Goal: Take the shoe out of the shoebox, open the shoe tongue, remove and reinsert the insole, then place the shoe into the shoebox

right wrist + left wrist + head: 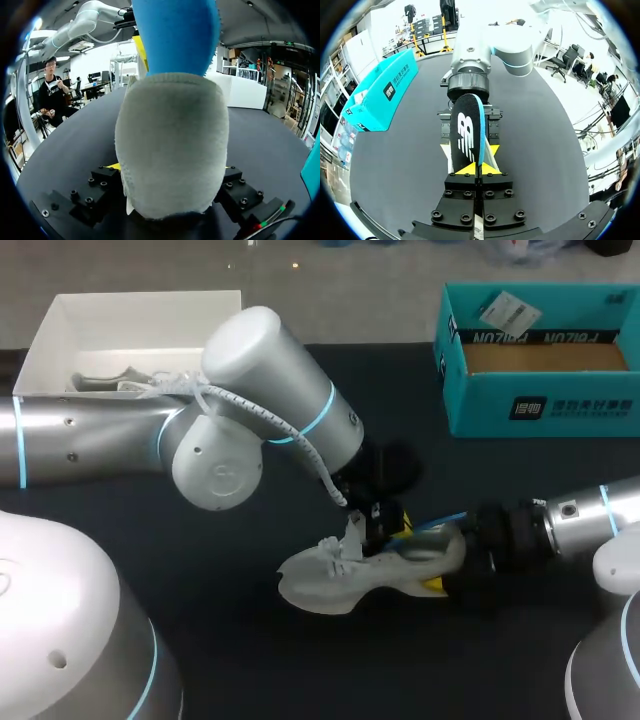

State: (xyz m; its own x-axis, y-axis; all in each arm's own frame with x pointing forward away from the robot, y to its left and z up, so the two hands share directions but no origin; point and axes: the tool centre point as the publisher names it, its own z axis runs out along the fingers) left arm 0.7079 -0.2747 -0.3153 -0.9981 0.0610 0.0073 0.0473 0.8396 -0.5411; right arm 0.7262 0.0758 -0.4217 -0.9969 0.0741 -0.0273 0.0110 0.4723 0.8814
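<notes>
A white shoe (pixel 345 575) stands on its sole on the dark table (pixel 300 670), toe to the left. My right gripper (pixel 447 565) is shut on its heel; in the right wrist view the grey-white heel (pixel 172 150) fills the space between the fingers (pixel 114 166). My left gripper (pixel 385 525) sits just above the shoe's opening, shut on the insole (pixel 467 132), which is black on one face and blue on the other. The insole's blue side (pixel 175 35) rises out of the heel, and a blue strip of the insole (pixel 440 520) shows beside the left gripper (pixel 472 167).
A white shoebox (pixel 60 340) at the back left holds another white shoe (pixel 120 382). A teal box (pixel 540 405) stands at the back right, also seen as the teal box (pixel 385 90) off to one side of the left gripper. My left arm's elbow (pixel 250 400) looms over the table's middle left.
</notes>
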